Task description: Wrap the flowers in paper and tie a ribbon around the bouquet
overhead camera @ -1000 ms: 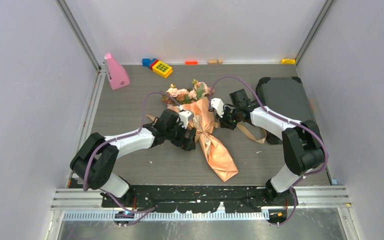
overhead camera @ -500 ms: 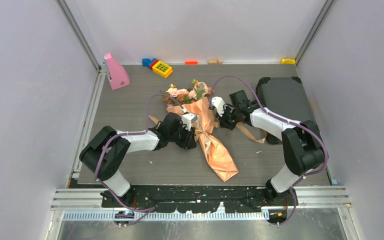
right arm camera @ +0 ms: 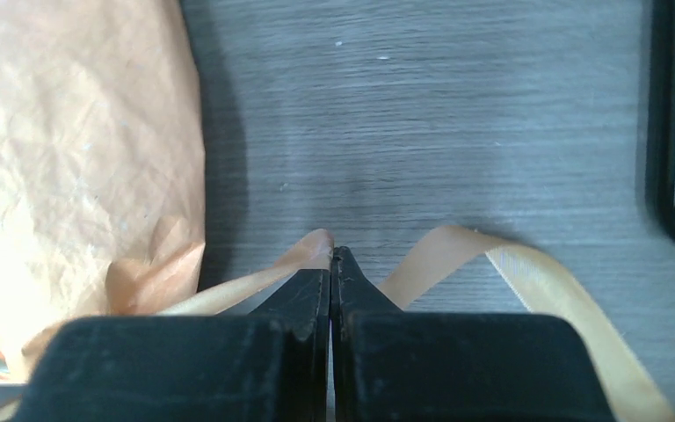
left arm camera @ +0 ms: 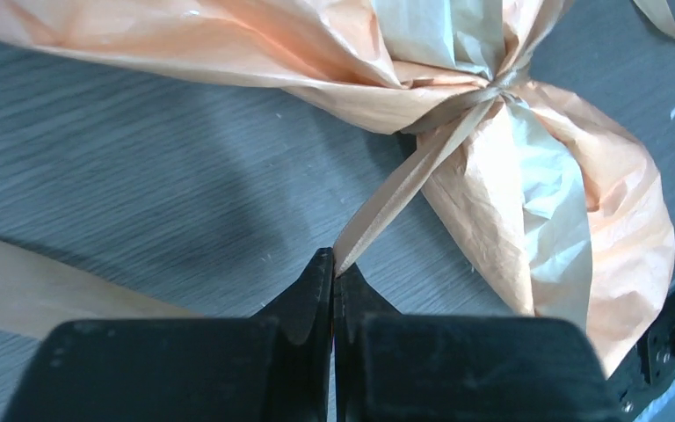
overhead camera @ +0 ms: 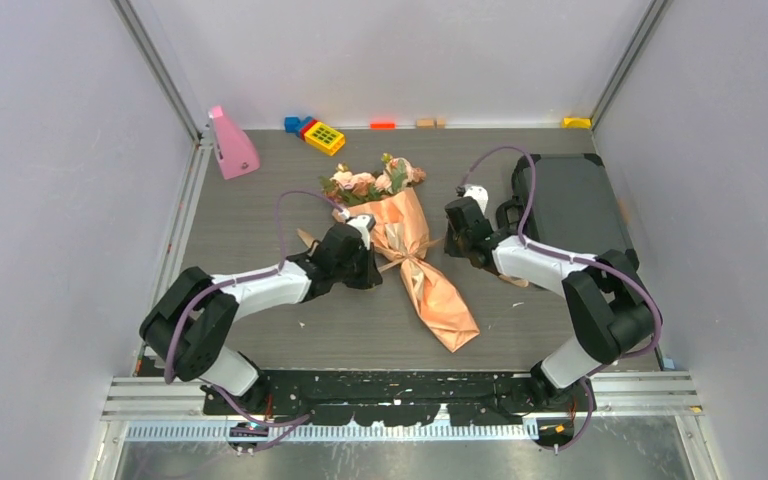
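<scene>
Table (overhead camera: 250,215) first: we see the bouquet (overhead camera: 407,232) lying mid-surface, its flowers (overhead camera: 365,184) toward the far wall and its paper (overhead camera: 445,305) tail pointing near-right. A black case (overhead camera: 565,205) sits right of the bouquet. Left of the bouquet, the left gripper (left arm camera: 334,271) is pressed together, pinching the ribbon (left arm camera: 404,180) that runs straight to the bouquet's waist. On the bouquet's right, the right gripper (right arm camera: 331,255) pinches another length of ribbon. Beyond the bouquet, the keys on a yellow toy (overhead camera: 325,137) are too small to read.

The paper (overhead camera: 435,290) is peach-orange, showing pale beige where its other face turns out. The ribbon (left arm camera: 413,176) is a shiny tan-beige. The flowers (overhead camera: 365,184) are pink with green leaves. The table (overhead camera: 250,220) has grey wood grain; the case (overhead camera: 570,200) is black.
</scene>
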`<control>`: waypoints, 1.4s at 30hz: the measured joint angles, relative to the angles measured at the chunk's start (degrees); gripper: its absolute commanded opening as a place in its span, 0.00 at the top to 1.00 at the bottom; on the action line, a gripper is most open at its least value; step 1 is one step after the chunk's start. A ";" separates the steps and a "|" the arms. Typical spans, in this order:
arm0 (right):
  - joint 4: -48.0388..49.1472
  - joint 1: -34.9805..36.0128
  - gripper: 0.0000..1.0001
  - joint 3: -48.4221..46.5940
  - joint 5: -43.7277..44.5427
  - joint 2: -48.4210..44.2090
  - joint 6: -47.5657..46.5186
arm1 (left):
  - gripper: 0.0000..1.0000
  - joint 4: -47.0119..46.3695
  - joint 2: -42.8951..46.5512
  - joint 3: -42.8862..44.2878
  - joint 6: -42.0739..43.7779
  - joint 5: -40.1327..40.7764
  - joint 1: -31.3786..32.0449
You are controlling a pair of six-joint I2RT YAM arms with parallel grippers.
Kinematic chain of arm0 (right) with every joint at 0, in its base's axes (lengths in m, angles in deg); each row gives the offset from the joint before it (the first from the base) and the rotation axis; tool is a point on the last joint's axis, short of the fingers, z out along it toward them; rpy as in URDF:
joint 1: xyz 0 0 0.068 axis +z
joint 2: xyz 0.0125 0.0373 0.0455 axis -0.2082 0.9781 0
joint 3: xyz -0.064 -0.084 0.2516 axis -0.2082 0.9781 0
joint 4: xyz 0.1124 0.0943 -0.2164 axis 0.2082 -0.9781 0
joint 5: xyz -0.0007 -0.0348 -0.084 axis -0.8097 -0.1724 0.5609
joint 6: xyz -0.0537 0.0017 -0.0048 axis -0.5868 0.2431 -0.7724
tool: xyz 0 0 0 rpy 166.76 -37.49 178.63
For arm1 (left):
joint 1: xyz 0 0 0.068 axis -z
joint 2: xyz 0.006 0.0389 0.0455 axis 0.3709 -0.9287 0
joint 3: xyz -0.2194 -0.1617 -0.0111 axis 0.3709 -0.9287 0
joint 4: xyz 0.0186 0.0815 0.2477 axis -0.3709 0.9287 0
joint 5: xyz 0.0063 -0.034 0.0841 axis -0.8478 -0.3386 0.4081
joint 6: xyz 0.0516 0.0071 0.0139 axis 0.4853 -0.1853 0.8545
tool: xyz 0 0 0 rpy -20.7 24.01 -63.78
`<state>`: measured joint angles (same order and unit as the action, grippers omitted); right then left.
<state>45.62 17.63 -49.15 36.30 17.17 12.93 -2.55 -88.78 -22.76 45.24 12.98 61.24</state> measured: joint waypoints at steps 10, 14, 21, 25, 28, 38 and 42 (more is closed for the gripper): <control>5.46 1.60 0.99 6.45 12.17 -0.31 22.58 | 1.00 12.46 -1.01 5.57 -14.38 12.83 -0.61; 8.11 1.51 0.99 8.87 11.41 -1.44 25.86 | 1.00 12.94 -1.09 3.85 -18.18 11.63 -5.66; 10.84 -0.68 0.99 13.14 7.23 -4.31 28.30 | 1.00 14.29 2.47 0.46 -20.96 8.55 -12.50; 11.21 -2.64 0.99 15.06 5.70 -6.51 28.39 | 1.00 14.93 4.96 -0.31 -21.00 6.82 -14.49; 11.50 -2.97 0.99 15.47 4.70 -7.23 28.22 | 1.00 16.15 6.32 -0.94 -20.94 6.40 -15.15; 14.64 -1.99 0.99 14.91 1.60 -7.06 20.35 | 1.00 18.56 10.82 -2.16 -16.13 3.54 -16.65; 14.62 1.70 0.99 14.12 5.55 -6.49 19.06 | 1.00 21.09 15.02 -2.14 -14.36 4.00 -16.68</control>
<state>60.24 19.34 -35.03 41.85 10.68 31.99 18.54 -73.76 -24.90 30.88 16.98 44.56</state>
